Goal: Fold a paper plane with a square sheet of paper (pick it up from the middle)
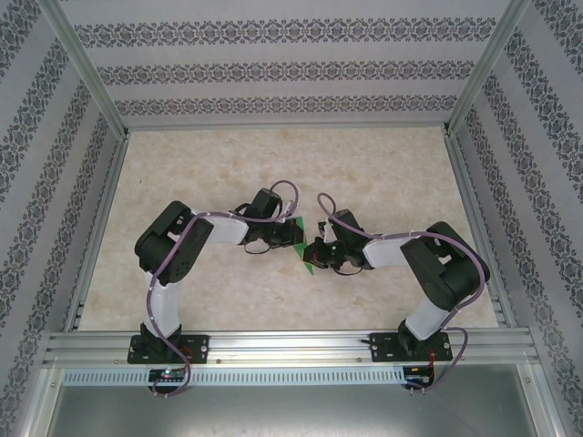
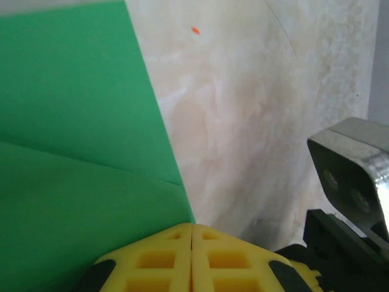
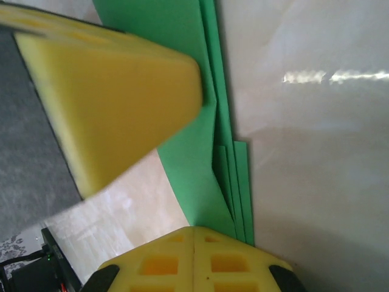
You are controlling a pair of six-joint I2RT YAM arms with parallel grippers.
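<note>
Both wrist views, bottom centre: left gripper [image 2: 192,258] nearly closed at the edge of the folded paper, right gripper [image 3: 193,258] pinched closed on it.

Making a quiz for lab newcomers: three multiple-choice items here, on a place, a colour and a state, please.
1. Where is the green paper? A far left corner; B on the table between left gripper and right gripper; C off the table.
2. Colour of the fingers? A yellow; B red; C blue.
3. Left gripper's jaws? A wide open; B nearly shut; C clamping a cup.
Answers: B, green shows where the wrists meet; A, both wrist views show yellow; B, its fingers almost touch tip to tip.
</note>
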